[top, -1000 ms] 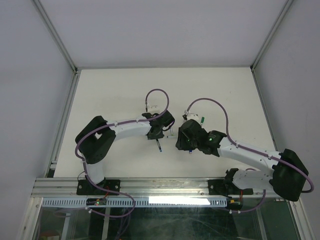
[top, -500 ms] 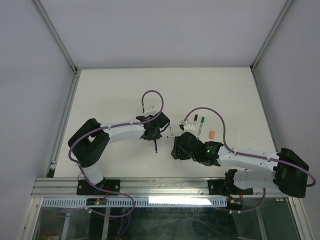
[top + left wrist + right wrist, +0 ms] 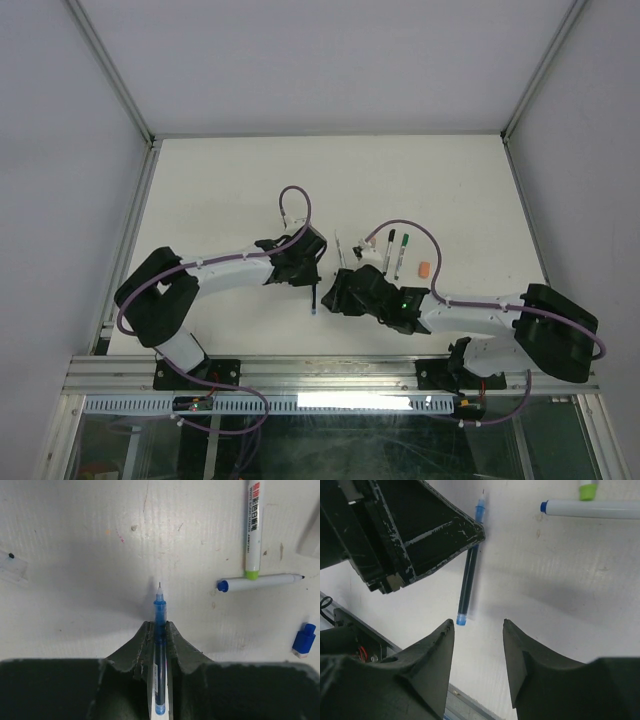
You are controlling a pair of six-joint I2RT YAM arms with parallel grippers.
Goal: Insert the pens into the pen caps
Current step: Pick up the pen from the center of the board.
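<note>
My left gripper [image 3: 159, 624] is shut on a thin blue pen [image 3: 159, 630], whose needle tip points away over the table. In the right wrist view the same blue pen [image 3: 469, 577] hangs out of the left gripper's fingers [image 3: 455, 535]. My right gripper [image 3: 479, 622] is open just below the pen's rear end, and nothing is between its jaws. From above, the left gripper [image 3: 303, 272] and the right gripper [image 3: 335, 293] sit close together around the blue pen [image 3: 314, 301]. A blue cap [image 3: 303, 640] lies to the right on the table.
A white marker with a green band [image 3: 253, 525] and a white pen with a blue end [image 3: 260, 582] lie crossed at the upper right. An orange cap [image 3: 424, 269] rests beyond two capped pens [image 3: 395, 252]. The table's near rail [image 3: 300, 375] is close behind.
Both arms have swung left and toward the near edge. The right gripper has closed in on the pen held by the left gripper, uncovering the pens and the orange cap behind it.
</note>
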